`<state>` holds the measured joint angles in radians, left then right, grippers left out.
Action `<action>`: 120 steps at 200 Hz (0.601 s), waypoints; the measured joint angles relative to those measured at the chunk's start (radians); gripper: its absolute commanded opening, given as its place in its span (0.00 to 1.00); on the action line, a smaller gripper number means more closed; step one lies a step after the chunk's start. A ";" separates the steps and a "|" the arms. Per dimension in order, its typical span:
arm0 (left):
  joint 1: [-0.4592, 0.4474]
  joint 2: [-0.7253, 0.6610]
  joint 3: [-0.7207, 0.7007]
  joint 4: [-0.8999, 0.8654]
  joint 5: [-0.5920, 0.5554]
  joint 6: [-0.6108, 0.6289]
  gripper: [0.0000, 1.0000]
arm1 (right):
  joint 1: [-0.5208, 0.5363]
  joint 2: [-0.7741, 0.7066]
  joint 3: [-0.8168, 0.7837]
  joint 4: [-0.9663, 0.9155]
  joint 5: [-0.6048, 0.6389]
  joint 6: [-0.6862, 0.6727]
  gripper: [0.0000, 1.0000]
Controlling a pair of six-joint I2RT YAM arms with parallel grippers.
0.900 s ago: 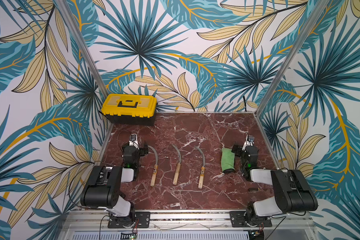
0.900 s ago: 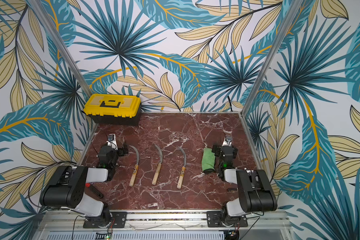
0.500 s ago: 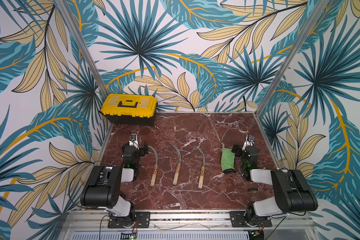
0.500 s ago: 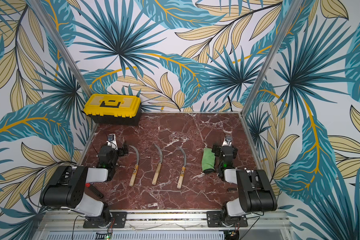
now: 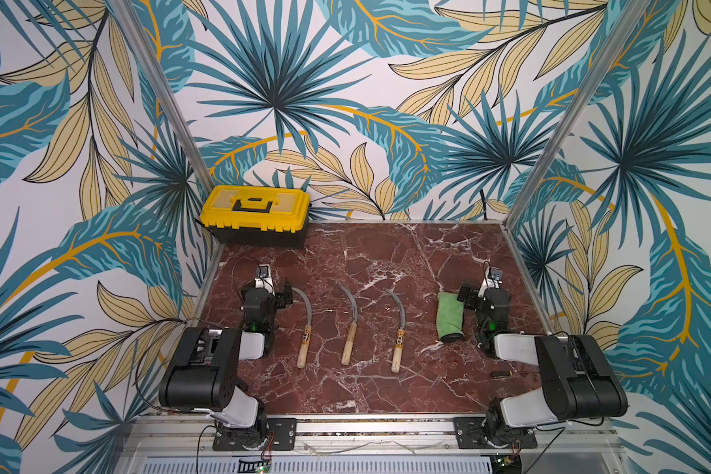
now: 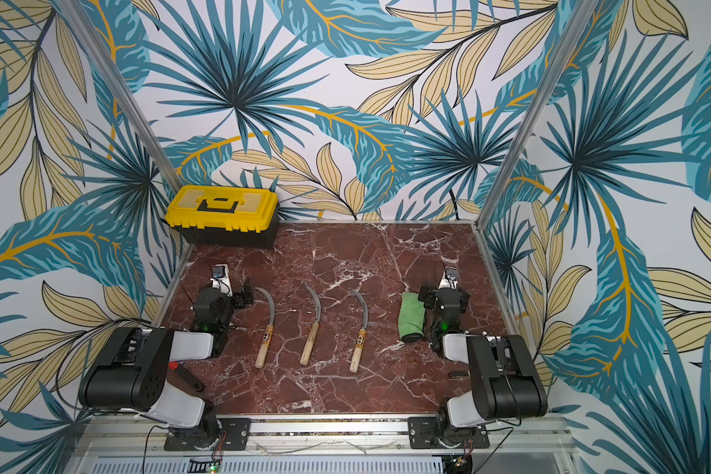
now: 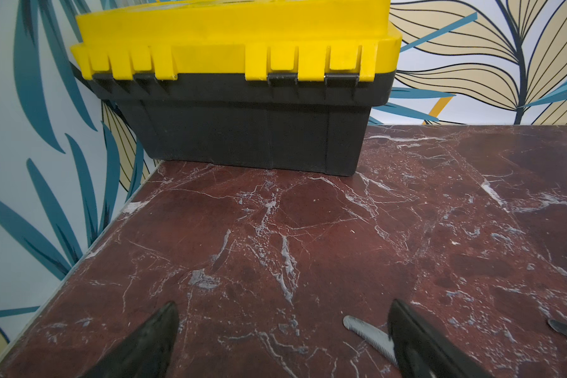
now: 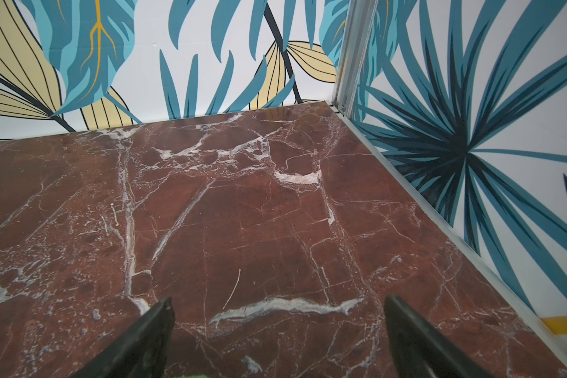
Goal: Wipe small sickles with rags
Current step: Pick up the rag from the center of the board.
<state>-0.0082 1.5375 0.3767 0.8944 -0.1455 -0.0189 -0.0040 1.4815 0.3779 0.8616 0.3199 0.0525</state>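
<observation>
- The three small sickles lie flat in a row mid-desk (image 5: 386, 262): leftmost sickle (image 5: 303, 349), middle sickle (image 5: 349, 346), rightmost sickle (image 5: 398, 346). The pale wooden handles point at the near edge, and the thin grey blades curve away toward the back with the tips hooking left. The outer two have a dark-orange label on the handle; the middle one's plain.
- The rag (image 5: 448, 318) is off to the right of that row, clear of the rightmost sickle. It's green, fuzzy and rolled up, with a dark rim at its near end, and lies lengthways like the sickles.
- The right tool (image 8: 278, 298) sits just beside the rag's far end, jaws spread wide, nothing in them. Can't tell if it touches the cloth.
- The left tool (image 7: 283, 304) is level with the blade tips, also wide open and empty. The leftmost sickle's serrated tip pokes in right beside one finger (image 7: 413, 340).
- Far back left corner: a black toolbox (image 5: 255, 215) with a yellow lid, shut, against the wall, straight ahead of the left tool.
</observation>
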 measured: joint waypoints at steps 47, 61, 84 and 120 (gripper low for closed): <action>0.000 0.000 0.000 0.000 0.000 0.000 1.00 | 0.000 0.000 0.000 0.000 0.000 0.000 1.00; 0.000 0.000 0.000 0.000 0.000 0.000 1.00 | 0.000 0.000 0.000 0.000 0.000 0.000 0.99; 0.000 -0.019 0.027 -0.077 -0.001 0.000 1.00 | 0.000 0.000 0.000 0.000 0.001 0.000 1.00; 0.002 -0.203 0.210 -0.384 0.017 -0.069 0.99 | -0.001 -0.096 0.153 -0.338 0.118 0.043 1.00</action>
<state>-0.0063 1.3350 0.5869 0.5106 -0.1284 -0.0875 -0.0048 1.3857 0.5308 0.5240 0.4381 0.0956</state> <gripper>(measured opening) 0.995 0.994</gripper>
